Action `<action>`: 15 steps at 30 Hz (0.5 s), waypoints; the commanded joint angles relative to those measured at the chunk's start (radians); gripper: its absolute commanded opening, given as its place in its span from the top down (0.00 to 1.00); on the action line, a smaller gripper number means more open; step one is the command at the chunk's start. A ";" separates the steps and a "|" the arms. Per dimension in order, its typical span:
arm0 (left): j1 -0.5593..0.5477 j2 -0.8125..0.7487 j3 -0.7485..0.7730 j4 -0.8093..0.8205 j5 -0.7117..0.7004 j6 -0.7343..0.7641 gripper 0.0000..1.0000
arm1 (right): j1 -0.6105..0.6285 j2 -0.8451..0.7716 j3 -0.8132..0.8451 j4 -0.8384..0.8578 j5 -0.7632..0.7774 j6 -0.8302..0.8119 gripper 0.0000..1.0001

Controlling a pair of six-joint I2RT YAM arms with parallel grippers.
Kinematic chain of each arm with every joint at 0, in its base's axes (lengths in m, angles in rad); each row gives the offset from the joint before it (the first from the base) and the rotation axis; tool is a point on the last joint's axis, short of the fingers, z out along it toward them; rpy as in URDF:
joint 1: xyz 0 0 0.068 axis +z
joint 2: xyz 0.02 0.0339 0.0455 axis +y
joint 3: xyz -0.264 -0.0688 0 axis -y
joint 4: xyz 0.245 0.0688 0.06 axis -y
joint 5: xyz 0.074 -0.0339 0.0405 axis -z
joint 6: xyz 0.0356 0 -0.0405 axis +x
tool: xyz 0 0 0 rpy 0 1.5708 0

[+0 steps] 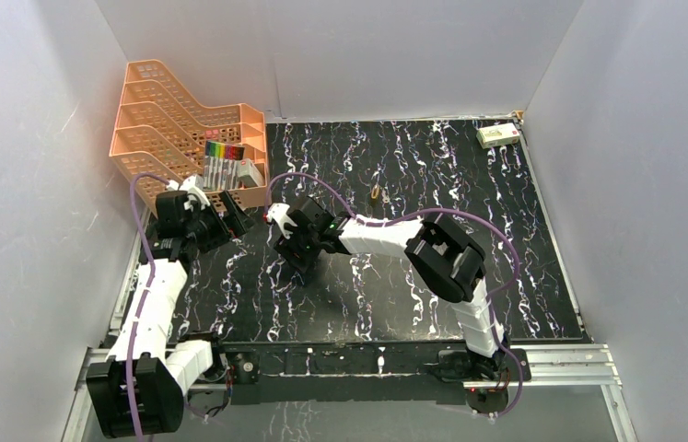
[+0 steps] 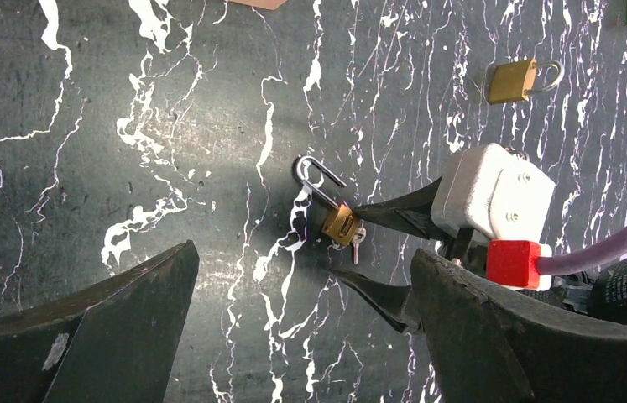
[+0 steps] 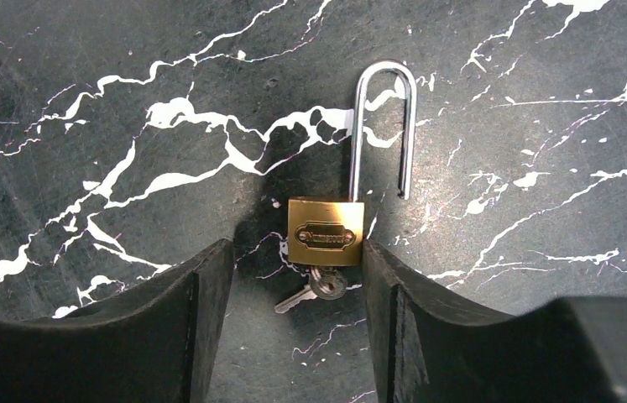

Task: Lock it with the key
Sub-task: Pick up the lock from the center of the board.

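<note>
**Right gripper straddles the open padlock, key in the lock**

Here we are down at table level, and the brass padlock (image 3: 326,232) lies flat on the black marbled table (image 1: 506,258), left of centre. Its long steel shackle (image 3: 357,134) is up and open: one leg sits in the body, while the free end hangs clear beside it. The key (image 3: 297,296) is seated in the bottom of the body and pokes out toward the wrist camera.

The right gripper (image 3: 297,260) is low over the lock with its jaws parted, one on each side of the brass body. In the right wrist view, one finger sits right against the body's edge and may be touching it. The other finger (image 3: 201,319) stands off with bare table showing in the gap. So nothing is clamped.

Over on the left, the left gripper (image 1: 229,221) hangs just in front of the orange trays (image 1: 174,110). Its jaws are spread wide and hold nothing. Its camera looks straight across at the right gripper and the lock.

Further back, a second padlock (image 2: 512,81) lies on its side with its shackle closed, well apart from the action. A small box (image 1: 497,135) sits in the far right corner.
</note>
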 commanded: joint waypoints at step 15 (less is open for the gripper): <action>0.010 -0.004 -0.040 0.022 0.093 -0.007 0.02 | -0.001 0.017 0.020 0.021 0.143 0.040 0.55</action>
